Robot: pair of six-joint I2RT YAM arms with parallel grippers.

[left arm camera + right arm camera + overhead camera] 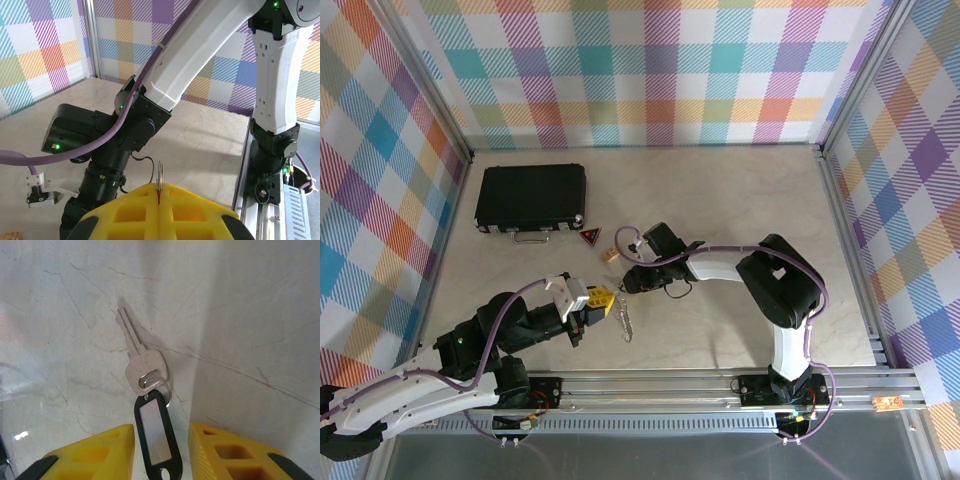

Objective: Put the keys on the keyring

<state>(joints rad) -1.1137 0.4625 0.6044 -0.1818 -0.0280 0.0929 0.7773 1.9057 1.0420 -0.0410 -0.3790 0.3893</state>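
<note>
Top external, near to far: left gripper (610,303) sits closest to the bases, yellow fingers pressed tight on a loose key (625,325) that sticks out past the tips toward the right gripper. Left wrist cam agrees: jaws fully closed, key seen edge-on in the seam. Next out is the right gripper (632,283), low over the table (250,315). On the right wrist cam its fingers stand apart either side of the keyring (155,432), w/ a sliver of gap each side, so it's bracketing, not gripping; nothing held. The split ring (159,387) on the keyring carries one threaded key (142,355), lying flat on the table. Farther back: wooden block (611,256), red tag (590,236), then black case (532,197) far left. Progress, my read: approx halfway. One key is on, loose key not yet. Left to do: pin the keyring, get the loose key's hole onto the split ring, work it round. Can't tell if more keys are around.
</note>
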